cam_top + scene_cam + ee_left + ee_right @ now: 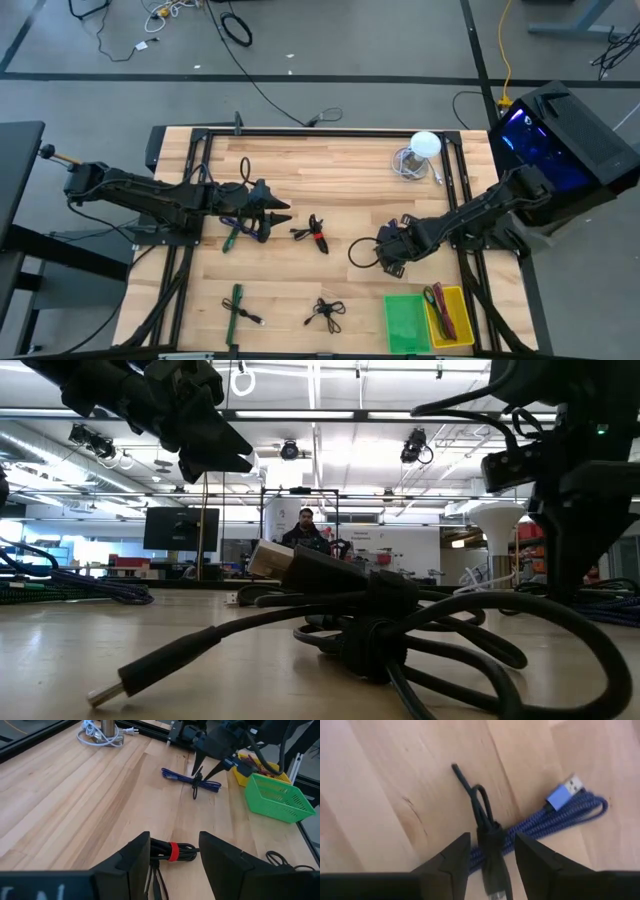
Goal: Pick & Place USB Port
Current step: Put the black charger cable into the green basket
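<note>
**Both End Effectors Poised Over Bundled Cables on the Table**

The left end effector [283, 210] reached in from the left side of the wooden table [300, 160], hanging above its surface with its two dark fingers [135, 857] spread apart and nothing between them. Just ahead of those fingers, seen through the gap in the left wrist view, lay a black cable bundle with a red tie [172, 851], resting flat on the wood near the table's middle [315, 235].

The right end effector [392, 250] came in from the right side and stood low over a blue braided USB cable [560, 815]. That cable was coiled and cinched with a black strap [487, 832], and its blue plug with a metal tip [565, 790] lay exposed on the wood. The right fingers [450, 857] were parted on either side of the strap and had not clamped on it; the end effector held nothing.

A green basket [405, 320] and a yellow basket [450, 315] sat side by side at the table's near right edge, the yellow one already containing some cables. Another black cable bundle [325, 312] lay to the left of the green basket, and a green-tied cable [237, 305] lay farther left. A white lamp-like object [422, 148] stood at the far right corner of the table.

In the low view, a person [305, 530] was visible in the room far beyond the table.
</note>
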Tool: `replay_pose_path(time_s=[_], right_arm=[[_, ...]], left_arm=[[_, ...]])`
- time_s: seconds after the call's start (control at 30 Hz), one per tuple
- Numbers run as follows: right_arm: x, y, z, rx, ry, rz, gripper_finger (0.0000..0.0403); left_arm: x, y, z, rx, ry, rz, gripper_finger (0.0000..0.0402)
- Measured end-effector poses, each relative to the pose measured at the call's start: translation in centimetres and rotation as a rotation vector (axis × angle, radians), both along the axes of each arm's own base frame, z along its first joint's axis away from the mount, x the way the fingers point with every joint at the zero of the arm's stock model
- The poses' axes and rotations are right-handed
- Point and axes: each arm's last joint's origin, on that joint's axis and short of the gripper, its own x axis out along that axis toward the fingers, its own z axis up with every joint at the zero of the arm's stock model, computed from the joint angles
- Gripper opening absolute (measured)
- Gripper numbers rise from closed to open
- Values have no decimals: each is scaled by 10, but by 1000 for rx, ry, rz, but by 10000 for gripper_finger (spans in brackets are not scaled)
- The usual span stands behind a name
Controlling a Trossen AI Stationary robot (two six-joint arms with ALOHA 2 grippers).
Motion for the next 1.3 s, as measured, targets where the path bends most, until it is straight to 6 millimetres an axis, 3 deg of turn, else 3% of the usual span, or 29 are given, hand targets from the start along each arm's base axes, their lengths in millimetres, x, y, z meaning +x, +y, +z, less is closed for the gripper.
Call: replay_pose_path(time_s=[0.43,0.63,0.87,1.3], right_arm=[[4,-5,-2,35,-8,29,90],[4,-5,-2,33,-5,47,13],[6,-11,-1,36,-4,22,3],[12,-7,53,121,-107,-6,0]], left_arm=[[0,0,0,3,0,-1,177],[0,0,0,3,0,-1,177],[0,0,0,3,0,-1,177],[0,0,0,2,0,3,177]])
